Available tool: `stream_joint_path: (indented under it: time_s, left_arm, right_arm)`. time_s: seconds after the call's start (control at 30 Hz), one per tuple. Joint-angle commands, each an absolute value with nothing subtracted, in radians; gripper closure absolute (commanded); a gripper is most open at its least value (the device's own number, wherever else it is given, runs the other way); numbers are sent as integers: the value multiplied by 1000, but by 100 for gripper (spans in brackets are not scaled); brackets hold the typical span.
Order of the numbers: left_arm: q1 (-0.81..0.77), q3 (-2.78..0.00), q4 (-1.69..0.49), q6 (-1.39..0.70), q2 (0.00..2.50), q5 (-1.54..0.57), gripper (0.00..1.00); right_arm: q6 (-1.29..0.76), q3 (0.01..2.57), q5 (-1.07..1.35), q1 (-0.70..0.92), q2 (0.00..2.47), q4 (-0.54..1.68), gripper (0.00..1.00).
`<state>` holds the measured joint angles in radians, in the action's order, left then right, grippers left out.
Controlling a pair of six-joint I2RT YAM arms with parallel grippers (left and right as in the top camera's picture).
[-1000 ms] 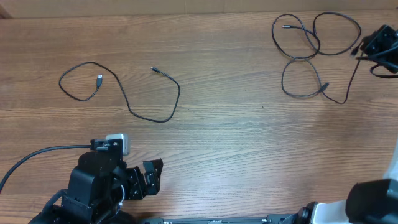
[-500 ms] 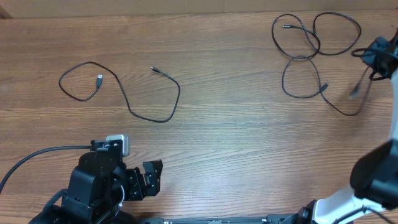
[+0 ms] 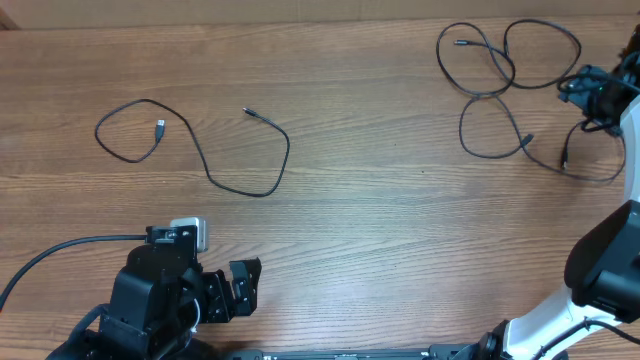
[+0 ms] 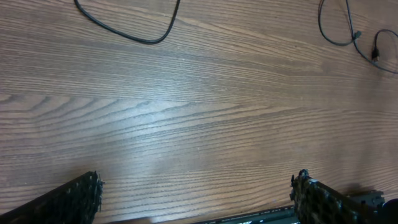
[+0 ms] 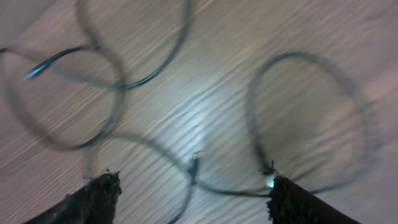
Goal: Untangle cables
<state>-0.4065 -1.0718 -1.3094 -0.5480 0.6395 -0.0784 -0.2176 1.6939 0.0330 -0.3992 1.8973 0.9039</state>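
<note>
Overhead: partly untangled, more left

Shows one cable (image 3: 198, 152) lying alone at the left of the table (image 3: 380, 230), apparently done. Shows remaining cables (image 3: 505, 68) overlapping in loops at far right, probably unfinished. Finds right gripper (image 3: 585, 95) beside them, spread wide, gripping nothing. Finds left gripper (image 3: 240, 285) near the front edge, fully spread, empty.

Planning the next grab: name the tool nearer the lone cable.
Left. The left tool sits below that cable, apart; the right tool is far across, by the tangled cables.
</note>
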Motion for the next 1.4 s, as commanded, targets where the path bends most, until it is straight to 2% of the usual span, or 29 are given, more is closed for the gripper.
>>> stream_joint_path:
  time_s: [0.0, 0.17, 0.33, 0.47, 0.77, 0.9, 1.07, 1.3, 1.37]
  left_arm:
    - [-414, -1064, -1309, -554, 635, -71, 1]
    - [-414, -1064, -1308, -554, 635, -71, 0]
    - [-414, -1064, -1309, -554, 635, -71, 1]
    - [-414, -1064, -1306, -554, 635, -71, 0]
    - [-414, -1064, -1309, -554, 635, -72, 1]
    - [-414, -1064, -1309, -554, 635, -72, 1]
    - [-414, -1064, -1309, -554, 635, -70, 1]
    - [-414, -1064, -1304, -554, 635, -67, 0]
    - [-414, -1064, -1305, -554, 635, -67, 0]
  right_arm:
    - [-153, 1699, 298, -392, 1894, 910, 18]
    - [-148, 1671, 301, -359, 1929, 920, 11]
    - [-142, 1634, 319, -331, 1988, 938, 11]
    - [-44, 1634, 322, -270, 2027, 957, 11]
    - [-88, 1634, 55, -109, 2105, 918, 10]
    - [-112, 1634, 3, -85, 2118, 893, 21]
    - [-112, 1631, 4, -84, 2130, 893, 44]
    - [-117, 1620, 4, -67, 2175, 910, 58]
    - [-124, 1618, 4, -60, 2176, 909, 60]
